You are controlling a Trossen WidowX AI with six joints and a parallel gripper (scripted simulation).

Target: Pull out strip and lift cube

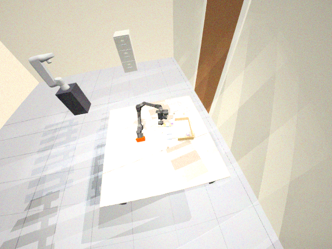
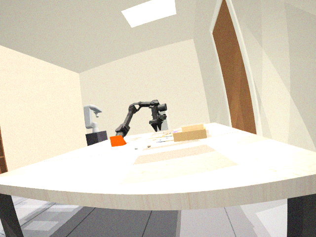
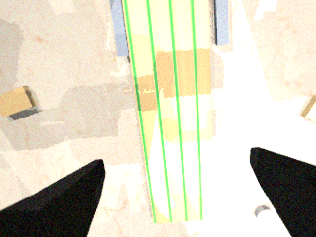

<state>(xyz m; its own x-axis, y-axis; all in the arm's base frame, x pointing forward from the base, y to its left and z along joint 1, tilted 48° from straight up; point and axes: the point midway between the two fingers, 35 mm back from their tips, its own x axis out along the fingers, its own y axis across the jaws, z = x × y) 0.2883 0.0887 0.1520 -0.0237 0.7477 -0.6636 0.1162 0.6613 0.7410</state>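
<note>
My gripper (image 1: 161,123) (image 2: 156,130) (image 3: 176,160) is open and empty, pointing down over the table. In the wrist view its fingers stand wide apart on either side of the near end of a yellow strip (image 3: 185,74) with green lengthwise lines. The strip runs up out of that view, between two blue rails (image 3: 119,30) (image 3: 222,25). A small purple thing (image 1: 171,123) (image 2: 175,132) shows beyond the gripper, and another pale purple thing (image 1: 188,134) lies inside the tan frame. No label can be read, and I cannot tell which is the labelled cube.
A tan low-walled frame (image 1: 191,127) (image 2: 190,135) stands to the right of the gripper. A tan block (image 3: 16,101) lies left of the strip, and a small grey round thing (image 3: 262,211) lies near the right finger. Two small pebble-like things (image 2: 149,146) (image 2: 136,148) lie nearer the exterior camera.
</note>
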